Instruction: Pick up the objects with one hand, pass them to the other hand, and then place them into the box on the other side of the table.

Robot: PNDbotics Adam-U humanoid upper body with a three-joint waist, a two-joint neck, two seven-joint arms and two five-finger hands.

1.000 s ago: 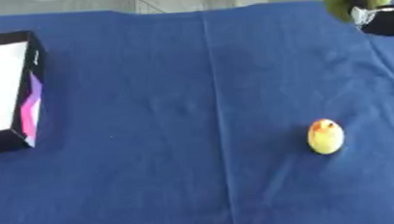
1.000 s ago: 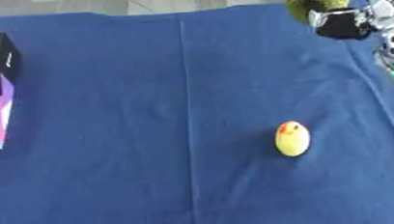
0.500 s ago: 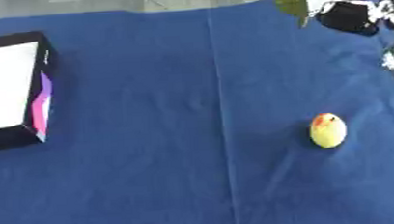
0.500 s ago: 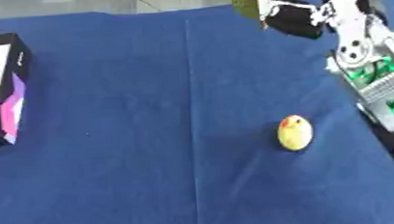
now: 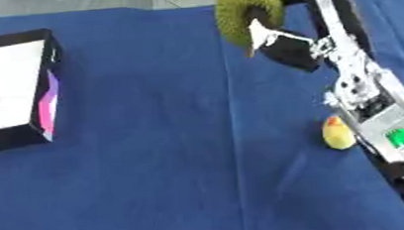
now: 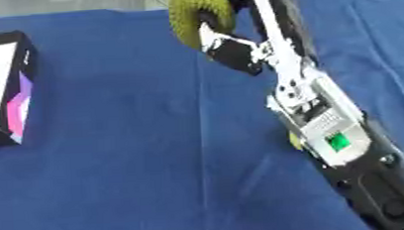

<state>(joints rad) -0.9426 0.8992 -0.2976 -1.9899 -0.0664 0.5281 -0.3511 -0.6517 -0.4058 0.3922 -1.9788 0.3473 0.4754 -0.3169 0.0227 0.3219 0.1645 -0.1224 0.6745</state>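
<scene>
Above the worktop's (image 5: 154, 139) far edge, the right hand (image 5: 280, 43) grips a spiky green fruit (image 5: 243, 10); handover and boxing remain. Box (image 5: 18, 92) waits left; yellow toy (image 5: 338, 133) untouched.

Both head-mounted eyes look steeply down, close over blue table (image 5: 156, 164); near-identical overlap, right eye shifted.

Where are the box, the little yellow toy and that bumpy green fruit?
Box (image 5: 13, 87), left eye view, white inside.
Toy (image 5: 337, 134), left eye view, yellow body.
Fruit (image 5: 239, 8), left eye view, bumpy skin.
</scene>
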